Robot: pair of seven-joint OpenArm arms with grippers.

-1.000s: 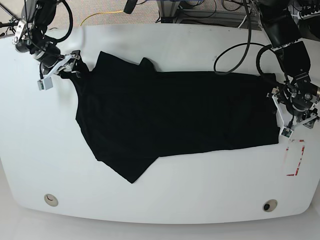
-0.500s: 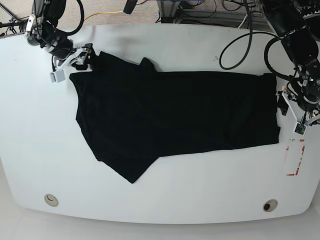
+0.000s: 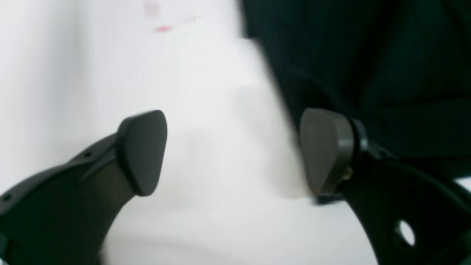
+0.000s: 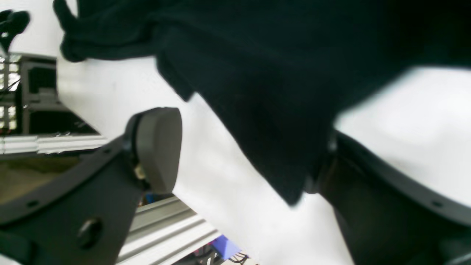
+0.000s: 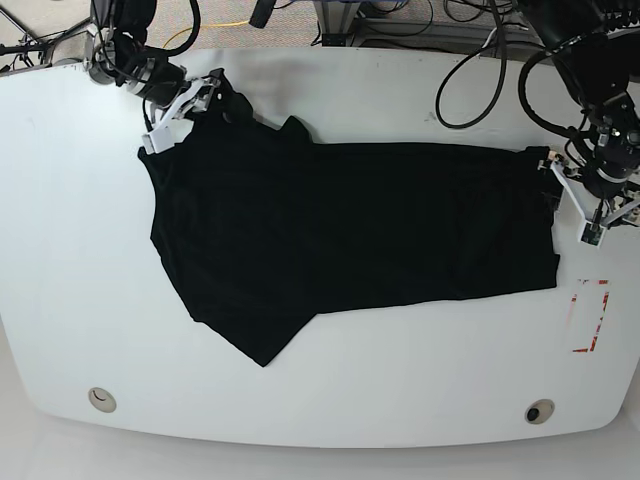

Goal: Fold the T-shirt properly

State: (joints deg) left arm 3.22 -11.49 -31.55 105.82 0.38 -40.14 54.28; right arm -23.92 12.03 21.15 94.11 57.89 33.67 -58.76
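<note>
T-shirt (image 4: 265,92) hides one right jaw; both grippers' jaws spread, left empty.

Both arms are black and jointed with looping black cables, white brackets at the wrists, and the left gripper (image 3: 233,152) and right gripper (image 4: 239,154) carry dark grey rounded pads on perforated black fingers.

We count one black T-shirt (image 5: 350,225) on one white table (image 5: 400,400). Two arms are in play, so two grippers: the left gripper (image 5: 585,195) and the right gripper (image 5: 190,105). One red marking (image 5: 590,315), and two round holes (image 5: 100,399) near the front edge.
</note>
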